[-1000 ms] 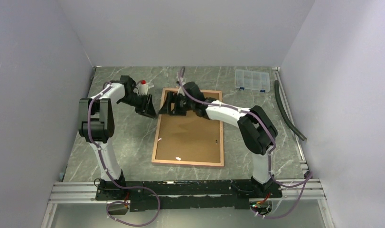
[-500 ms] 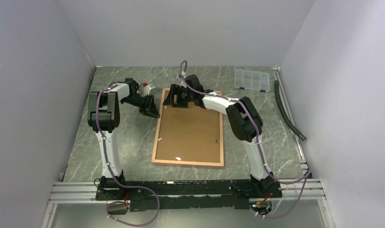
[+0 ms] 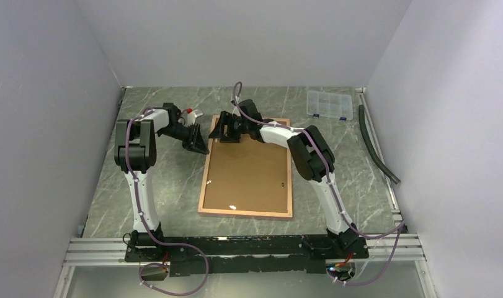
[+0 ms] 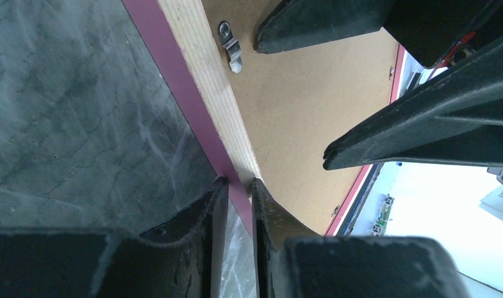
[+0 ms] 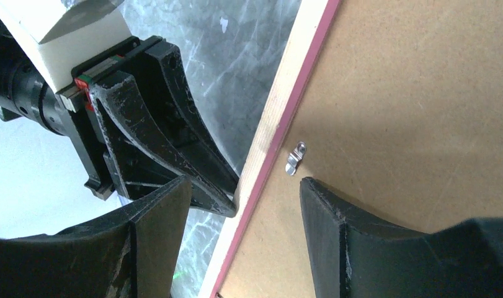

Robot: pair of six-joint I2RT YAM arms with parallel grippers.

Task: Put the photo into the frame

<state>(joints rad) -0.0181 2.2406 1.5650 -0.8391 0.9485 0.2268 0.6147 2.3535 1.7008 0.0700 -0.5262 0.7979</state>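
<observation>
The frame (image 3: 203, 189) lies face down on the marble table, tan reverse up, with a brown backing board (image 3: 249, 174) filling it. The photo is hidden. My left gripper (image 3: 201, 148) sits at the frame's upper left edge. In the left wrist view, the left gripper (image 4: 239, 183) has its fingertips closed on the pink and wood rim (image 4: 193, 68). My right gripper (image 3: 219, 131) hovers open over the same corner. In the right wrist view, the right gripper (image 5: 245, 186) straddles the rim (image 5: 286, 105) beside a metal clip (image 5: 294, 158).
A clear plastic organiser box (image 3: 328, 104) stands at the back right. A dark hose (image 3: 376, 146) runs along the right wall. Grey walls close in the table on three sides. The two grippers sit very close together at the frame's corner.
The left gripper has dropped a little at the frame's edge and narrowed onto the rim. The right arm has reached further back and left to the corner, its jaws slightly narrower.
</observation>
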